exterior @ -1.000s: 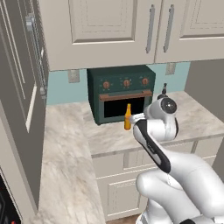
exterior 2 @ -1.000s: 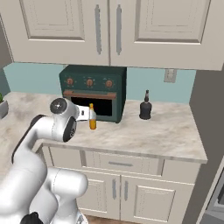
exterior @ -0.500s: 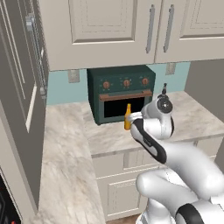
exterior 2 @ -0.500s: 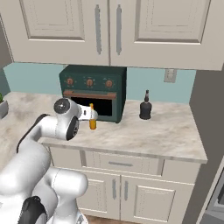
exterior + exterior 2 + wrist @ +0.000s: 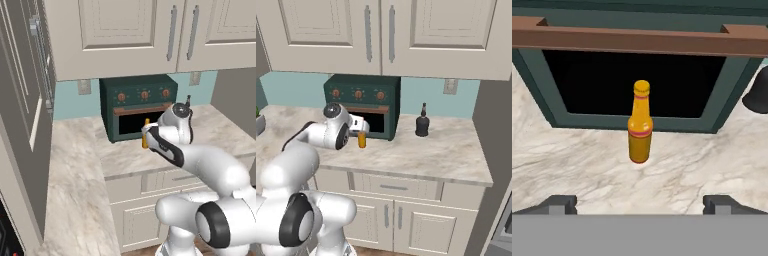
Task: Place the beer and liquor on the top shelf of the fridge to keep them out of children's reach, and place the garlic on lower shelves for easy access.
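Observation:
The beer (image 5: 640,125), a slim orange bottle, stands upright on the marble counter just in front of the oven's dark window. It also shows as the beer (image 5: 362,140) and the beer (image 5: 145,136). My gripper (image 5: 640,205) is open, level with the bottle and a short way back from it, with nothing between its fingertips (image 5: 559,204). The hand (image 5: 358,123) hovers just above and before the bottle. The liquor (image 5: 422,123), a squat black bottle, stands to the oven's right, its body at the edge as the liquor (image 5: 758,94). The garlic is out of view. The fridge (image 5: 20,130) cannot be made out.
The dark green countertop oven (image 5: 363,102) with a brown handle bar (image 5: 640,41) stands right behind the beer. Cream wall cabinets (image 5: 381,35) hang overhead. The counter's front edge (image 5: 406,172) runs below. A wall outlet (image 5: 449,86) sits on the teal backsplash.
The arm has shifted a little, bringing the hand lower and closer to the beer. The jaws stay open, and both bottles have not moved.

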You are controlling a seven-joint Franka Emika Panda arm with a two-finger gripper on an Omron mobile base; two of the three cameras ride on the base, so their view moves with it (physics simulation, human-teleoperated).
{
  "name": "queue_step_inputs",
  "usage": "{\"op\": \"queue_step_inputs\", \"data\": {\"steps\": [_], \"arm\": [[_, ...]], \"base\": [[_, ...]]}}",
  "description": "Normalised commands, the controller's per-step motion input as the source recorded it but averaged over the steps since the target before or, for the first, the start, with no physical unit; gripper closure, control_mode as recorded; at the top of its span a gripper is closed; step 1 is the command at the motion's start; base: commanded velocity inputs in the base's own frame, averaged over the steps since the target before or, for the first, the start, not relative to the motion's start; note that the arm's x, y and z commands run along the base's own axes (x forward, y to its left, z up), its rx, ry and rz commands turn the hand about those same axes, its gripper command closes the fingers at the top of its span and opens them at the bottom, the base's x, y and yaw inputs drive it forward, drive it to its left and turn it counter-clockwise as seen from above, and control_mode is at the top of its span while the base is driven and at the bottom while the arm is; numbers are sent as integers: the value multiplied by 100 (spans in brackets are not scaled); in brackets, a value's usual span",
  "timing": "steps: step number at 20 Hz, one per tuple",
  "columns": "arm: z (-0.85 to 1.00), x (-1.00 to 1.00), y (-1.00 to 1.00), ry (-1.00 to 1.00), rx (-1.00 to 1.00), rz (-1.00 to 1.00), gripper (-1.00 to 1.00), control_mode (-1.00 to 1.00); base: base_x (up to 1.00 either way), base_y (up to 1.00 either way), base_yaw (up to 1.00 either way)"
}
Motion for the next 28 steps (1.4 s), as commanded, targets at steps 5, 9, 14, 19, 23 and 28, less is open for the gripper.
{"op": "queue_step_inputs", "data": {"steps": [5, 9, 14, 19, 23, 28], "arm": [[-7, 30, 9, 3, 2, 0, -100, -100], [-14, 26, 6, 0, 3, 0, -100, -100], [-25, 15, 0, 0, 1, 0, -100, -100], [-31, 9, 0, 0, 1, 0, -100, -100], [-15, 15, 0, 0, 0, 0, -100, -100], [-2, 12, 0, -4, 1, 0, -100, -100]], "base": [[0, 0, 0], [0, 0, 0], [0, 0, 0], [0, 0, 0], [0, 0, 0], [0, 0, 0]]}}
